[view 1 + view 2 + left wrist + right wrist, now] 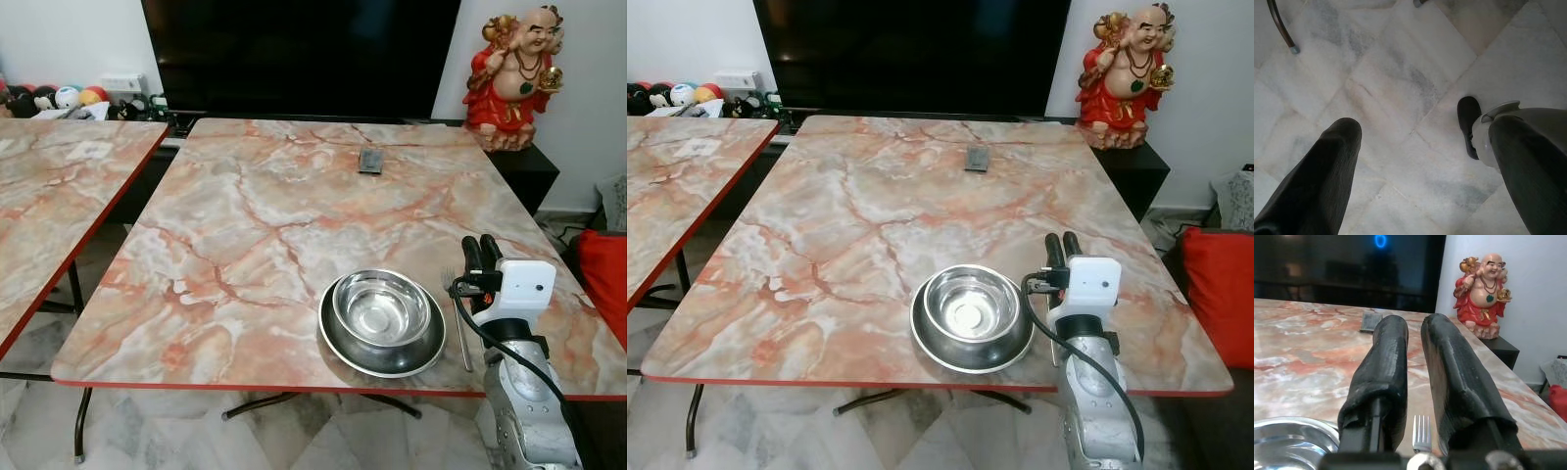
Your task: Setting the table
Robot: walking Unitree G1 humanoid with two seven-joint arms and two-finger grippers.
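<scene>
Marbled pink and orange, the table (274,225) takes up most of the head views, and near its front edge, lower centre of the frame, a steel bowl (382,307) sits inside a steel plate (382,354). Just right of the plate lies a fork (458,328), partly hidden by the right gripper (481,247), which hangs above it with its two black fingers (1383,367) close together but a narrow gap between them, holding nothing (the fork's tines show below that gap in the wrist view). A small dark remote (370,161) lies toward the table's far side. A red figurine (513,69) stands at upper right. The left gripper (1415,161) hangs spread open over the pale floor tiles (1400,98).
</scene>
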